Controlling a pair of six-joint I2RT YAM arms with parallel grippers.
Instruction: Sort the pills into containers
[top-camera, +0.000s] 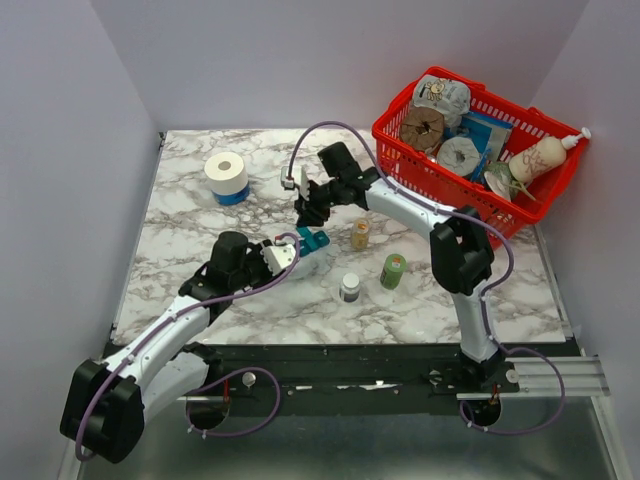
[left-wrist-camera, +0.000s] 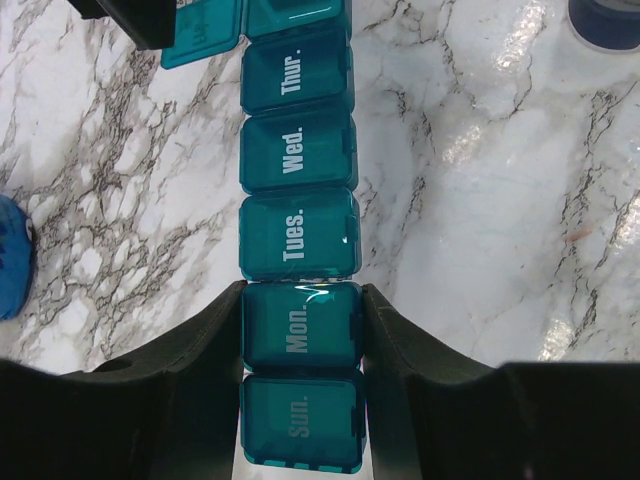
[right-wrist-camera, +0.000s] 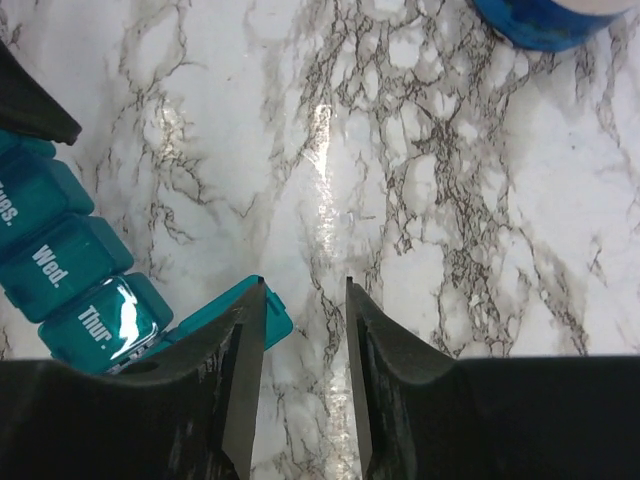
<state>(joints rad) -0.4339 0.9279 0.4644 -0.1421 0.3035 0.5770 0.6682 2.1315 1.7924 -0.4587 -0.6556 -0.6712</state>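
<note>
The organiser (top-camera: 313, 240) lies near the middle of the counter (top-camera: 180, 230), between the two arms, and only a short teal piece of it shows from above.

In the left wrist view the organiser (left-wrist-camera: 298, 160) runs from 6 to 12 o'clock, reading Sun., Mon., Tues., Wed., Thur. upward. The left jaws are closed on it. One finger (left-wrist-camera: 200, 350) lies against the 9 o'clock side of the Mon. compartment and the other against its 3 o'clock side, with Sun. just below them. At 11 o'clock one lid (left-wrist-camera: 200, 35) stands flipped open beside the row.

The right jaws are parted by a narrow gap and hold nothing, with bare counter showing between the tips. In their own view the organiser (right-wrist-camera: 60, 265) sits at 8 o'clock with Wed. and Thur. readable. The open lid (right-wrist-camera: 270, 315) lies at the tip of the 9 o'clock finger (right-wrist-camera: 245, 350). I cannot tell whether that finger touches the lid.

From above, an amber bottle (top-camera: 360, 234) stands at 3 o'clock from the organiser, a green bottle (top-camera: 393, 271) at 4 o'clock and a white bottle (top-camera: 349, 288) at 5 o'clock, none of them touching another. A roll (top-camera: 226, 177) sits at 10 o'clock on the counter, and a red basket (top-camera: 480, 150) sits at 2 o'clock.
</note>
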